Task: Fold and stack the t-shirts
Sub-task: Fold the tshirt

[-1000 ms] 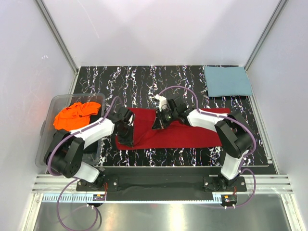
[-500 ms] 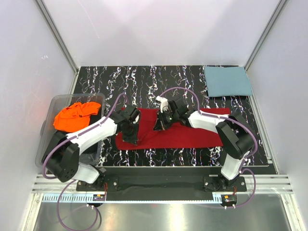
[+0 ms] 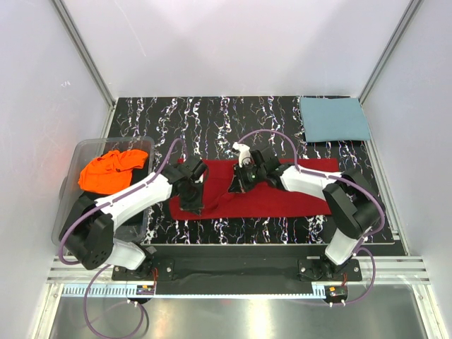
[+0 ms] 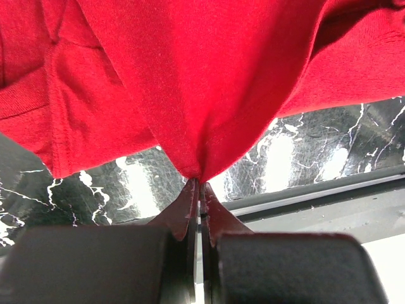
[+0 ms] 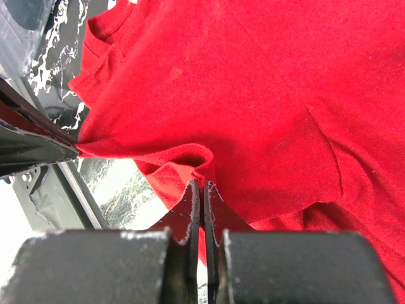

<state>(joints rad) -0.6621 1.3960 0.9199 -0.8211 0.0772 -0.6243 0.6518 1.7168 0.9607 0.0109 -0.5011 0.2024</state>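
You're holding red t-shirt (image 3: 282,201) two-handed | left pincer (image 4: 200,183) clamping its left end | right pincer (image 5: 202,185) clamping a middle fold

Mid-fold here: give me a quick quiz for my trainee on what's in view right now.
1. True or false: the left tool and right tool are each shut on the red shirt.
2. Where is the orange shirt? A in the bin; B under the red shirt; C in the right tool.
3. What colour is the folded shirt at the far right?
Key: 1 true; 2 A; 3 teal.
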